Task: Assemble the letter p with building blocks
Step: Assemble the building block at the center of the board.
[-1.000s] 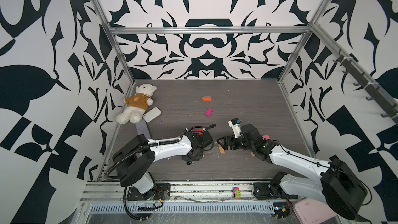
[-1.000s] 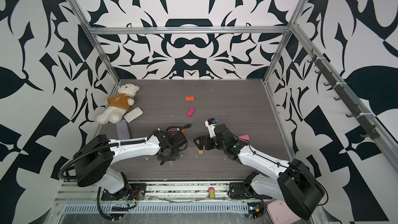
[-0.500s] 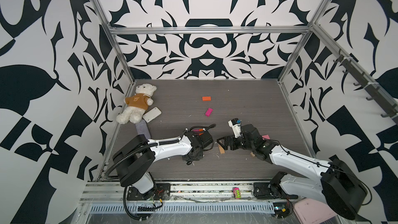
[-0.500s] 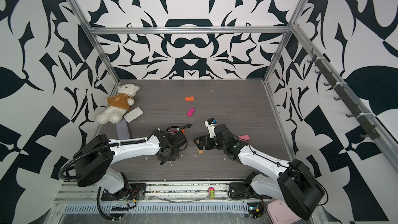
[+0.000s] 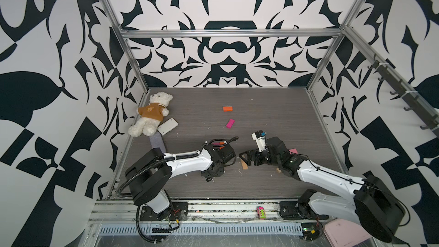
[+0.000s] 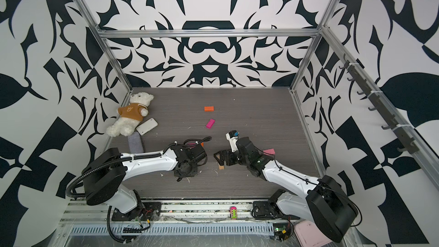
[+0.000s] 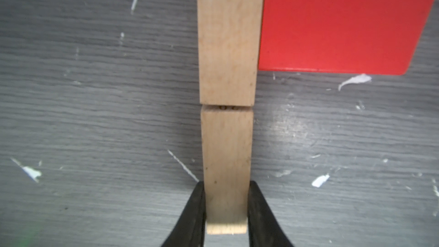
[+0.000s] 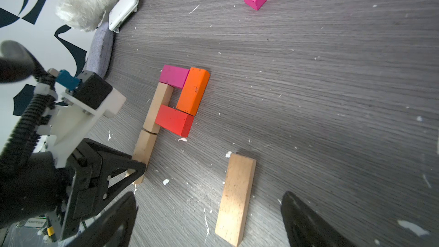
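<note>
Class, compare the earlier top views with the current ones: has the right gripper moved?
No. In both top views the right gripper stays where it was, right beside the loose tan block.

- Left arm [image 5: 187, 162]: white shells, black joints, black ribbed conduit [image 8: 28, 117] and a looped black cable [image 5: 231, 139] behind the left gripper [image 7: 226, 184].
- Right arm [image 5: 327, 181]: same white-and-black build (small screws [image 5: 341, 183] dot the shell).
- Behind each gripper: white camera mount [image 5: 260, 140], blue connector [image 5: 262, 134].
- Fingers [image 7: 190, 215]: black, tapered.

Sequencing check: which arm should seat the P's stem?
Left. The left gripper is shut on the lower tan block, in line with the upper tan block. The right gripper is open beside a loose tan block.
</note>
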You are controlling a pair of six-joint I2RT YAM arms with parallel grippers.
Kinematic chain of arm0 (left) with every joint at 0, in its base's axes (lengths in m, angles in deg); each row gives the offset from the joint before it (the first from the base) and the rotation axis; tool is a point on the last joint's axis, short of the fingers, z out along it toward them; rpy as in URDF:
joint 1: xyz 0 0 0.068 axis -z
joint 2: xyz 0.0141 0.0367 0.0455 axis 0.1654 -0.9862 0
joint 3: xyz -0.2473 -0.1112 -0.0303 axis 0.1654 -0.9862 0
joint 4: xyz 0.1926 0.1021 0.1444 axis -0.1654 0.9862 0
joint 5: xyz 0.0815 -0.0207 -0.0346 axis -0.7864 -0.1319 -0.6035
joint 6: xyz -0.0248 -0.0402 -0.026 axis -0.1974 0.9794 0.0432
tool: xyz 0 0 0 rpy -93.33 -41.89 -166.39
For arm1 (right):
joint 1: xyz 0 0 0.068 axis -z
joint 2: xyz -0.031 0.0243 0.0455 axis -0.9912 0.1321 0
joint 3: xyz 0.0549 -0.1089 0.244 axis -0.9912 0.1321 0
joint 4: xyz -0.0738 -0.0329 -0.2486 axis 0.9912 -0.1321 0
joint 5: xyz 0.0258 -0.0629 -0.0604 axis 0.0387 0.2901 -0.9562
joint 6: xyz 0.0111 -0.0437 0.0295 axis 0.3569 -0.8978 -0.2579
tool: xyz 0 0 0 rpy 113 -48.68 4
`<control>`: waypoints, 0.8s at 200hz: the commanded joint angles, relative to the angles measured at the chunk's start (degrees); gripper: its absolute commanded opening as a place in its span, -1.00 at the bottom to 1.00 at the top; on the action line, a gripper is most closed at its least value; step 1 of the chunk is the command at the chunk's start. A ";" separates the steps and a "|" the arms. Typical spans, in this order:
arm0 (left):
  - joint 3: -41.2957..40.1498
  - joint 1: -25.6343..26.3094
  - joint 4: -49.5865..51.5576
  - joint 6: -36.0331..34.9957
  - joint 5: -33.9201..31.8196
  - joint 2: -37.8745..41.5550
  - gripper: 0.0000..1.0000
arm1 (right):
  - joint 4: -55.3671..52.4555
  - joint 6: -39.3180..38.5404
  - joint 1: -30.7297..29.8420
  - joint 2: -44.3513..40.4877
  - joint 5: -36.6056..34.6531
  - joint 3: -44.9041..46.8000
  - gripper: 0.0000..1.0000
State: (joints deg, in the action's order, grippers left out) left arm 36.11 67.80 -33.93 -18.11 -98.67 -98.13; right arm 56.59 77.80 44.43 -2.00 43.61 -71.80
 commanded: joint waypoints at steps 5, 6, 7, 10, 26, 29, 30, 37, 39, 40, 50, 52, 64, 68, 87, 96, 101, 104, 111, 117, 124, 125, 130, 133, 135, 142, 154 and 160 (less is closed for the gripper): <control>-0.14 -0.54 1.76 0.09 -0.73 -1.87 -0.39 | 0.76 -0.97 -0.31 -0.55 -0.13 -1.36 0.95; -0.14 -0.54 1.75 0.09 -0.76 -1.88 -0.38 | 0.72 -0.97 -0.33 -0.54 -0.13 -1.38 0.95; -0.14 -0.54 1.79 0.05 -0.74 -1.88 -0.38 | 0.70 -0.97 -0.34 -0.54 -0.13 -1.35 0.95; -0.14 -0.54 1.81 0.06 -0.70 -1.82 -0.38 | 0.71 -0.97 -0.30 -0.54 -0.15 -1.38 0.95; -0.14 -0.55 1.61 -0.12 -0.59 -2.03 -0.35 | 0.66 -0.97 -0.32 -0.59 -0.13 -1.39 0.95; -0.09 -0.54 1.57 -0.16 -0.57 -2.05 -0.34 | 0.70 -0.97 -0.30 -0.66 -0.13 -1.32 0.95; -0.12 -0.54 1.57 -0.21 -0.55 -2.05 -0.34 | 0.70 -0.97 -0.32 -0.64 -0.13 -1.36 0.95; -0.13 -0.54 1.54 -0.17 -0.48 -2.05 -0.33 | 0.61 -0.97 -0.33 -0.69 -0.14 -1.38 0.95; -0.14 -0.54 1.49 -0.22 -0.45 -2.03 -0.33 | 0.60 -0.97 -0.32 -0.65 -0.15 -1.33 0.95; -0.14 -0.54 1.48 -0.19 -0.49 -2.04 -0.33 | 0.60 -0.97 -0.33 -0.64 -0.14 -1.32 0.95; -0.14 -0.54 1.48 -0.17 -0.57 -2.04 -0.32 | 0.64 -0.93 -0.34 -0.68 -0.16 -1.34 0.95; -0.09 -0.54 1.48 -0.22 -0.56 -2.05 -0.32 | 0.63 -0.96 -0.39 -0.64 -0.13 -1.34 0.95; -0.06 -0.54 1.56 -0.26 -0.54 -2.09 -0.29 | 0.63 -0.97 -0.34 -0.64 -0.15 -1.40 0.95; 0.02 -0.54 1.56 -0.26 -0.67 -2.12 -0.27 | 0.60 -0.99 -0.34 -0.63 -0.13 -1.39 0.95; 0.12 -0.54 1.50 -0.51 -0.53 -2.29 -0.25 | 0.62 -0.97 -0.37 -0.66 -0.13 -1.39 0.95; 0.29 -0.54 1.64 -0.53 -0.70 -2.34 -0.25 | 0.62 -0.97 -0.34 -0.65 -0.15 -1.33 0.95; 0.30 -0.54 1.67 -0.59 -0.72 -2.45 -0.26 | 0.65 -0.97 -0.34 -0.67 -0.13 -1.39 0.95; 0.35 -0.54 1.59 -0.66 -0.65 -2.48 -0.26 | 0.67 -0.97 -0.39 -0.65 -0.13 -1.34 0.95; 0.39 -0.54 1.49 -0.74 -0.73 -2.48 -0.26 | 0.63 -0.97 -0.34 -0.61 -0.13 -1.42 0.95; 0.47 -0.54 1.41 -0.81 -0.63 -2.57 -0.26 | 0.62 -0.97 -0.35 -0.55 -0.13 -1.45 0.95; 0.55 -0.54 1.39 -0.95 -0.63 -2.65 -0.26 | 0.61 -1.00 -0.37 -0.55 -0.08 -1.41 0.95; 0.56 -0.54 1.43 -0.91 -0.67 -2.61 -0.26 | 0.65 -0.98 -0.35 -0.54 -0.06 -1.41 0.95; 0.69 -0.54 1.46 -0.95 -0.63 -2.73 -0.26 | 0.60 -0.97 -0.34 -0.55 -0.04 -1.46 0.95; 0.78 -0.54 1.40 -0.96 -0.65 -2.71 -0.27 | 0.65 -0.99 -0.35 -0.59 -0.04 -1.44 0.95; 0.82 -0.54 1.39 -1.03 -0.72 -2.68 -0.27 | 0.63 -0.98 -0.35 -0.56 -0.04 -1.42 0.95; 0.92 -0.54 1.48 -1.07 -0.82 -2.82 -0.27 | 0.60 -0.99 -0.35 -0.54 -0.04 -1.48 0.95; 1.00 -0.54 1.56 -1.11 -0.94 -2.98 -0.27 | 0.59 -1.00 -0.34 -0.54 -0.11 -1.43 0.94; 1.07 -0.54 1.70 -1.12 -0.97 -3.05 -0.28 | 0.56 -1.02 -0.37 -0.57 -0.12 -1.45 0.95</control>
State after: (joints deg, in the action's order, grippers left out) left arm 36.57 67.58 -33.95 -19.14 -98.73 -99.62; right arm 56.59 77.43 44.43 -2.00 43.58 -71.80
